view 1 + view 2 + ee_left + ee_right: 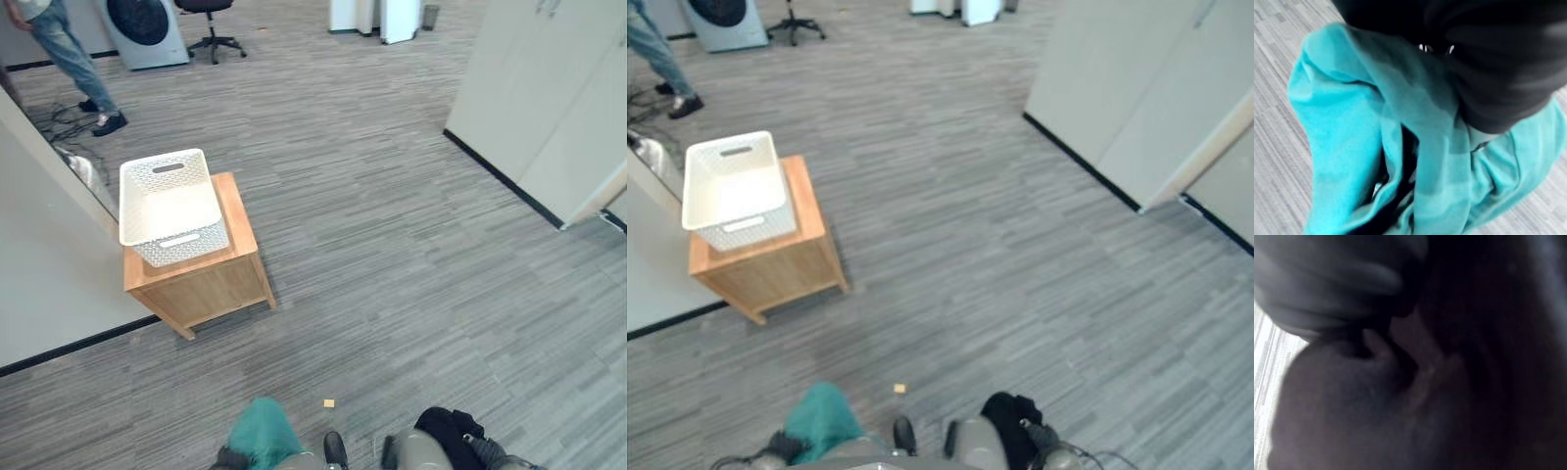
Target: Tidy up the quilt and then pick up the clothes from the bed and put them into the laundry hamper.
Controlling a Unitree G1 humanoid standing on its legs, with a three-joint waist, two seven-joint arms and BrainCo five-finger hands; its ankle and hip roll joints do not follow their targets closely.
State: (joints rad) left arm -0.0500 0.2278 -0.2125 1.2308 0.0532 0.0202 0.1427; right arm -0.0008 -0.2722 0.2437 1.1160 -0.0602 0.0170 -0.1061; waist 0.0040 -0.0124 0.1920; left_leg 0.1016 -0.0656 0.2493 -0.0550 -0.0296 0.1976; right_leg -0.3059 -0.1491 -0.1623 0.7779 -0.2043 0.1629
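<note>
Item 1: teal garment [263, 433], hanging bunched at the left hand [782, 447]; fingers hidden in the cloth, grip not readable.
Item 2: black garment [448, 428], draping over the right hand [1036, 438]; fingers likewise hidden.
Item 3: white laundry hamper [168, 207], sitting empty on a wooden cabinet [201, 279], well ahead.
Status: 2 garments travelling, deposit pending.

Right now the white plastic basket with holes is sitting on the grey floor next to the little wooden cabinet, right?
Not quite. The white plastic basket with holes sits on top of the little wooden cabinet, not on the grey floor beside it. The left eye view shows it resting on the cabinet's top.
</note>
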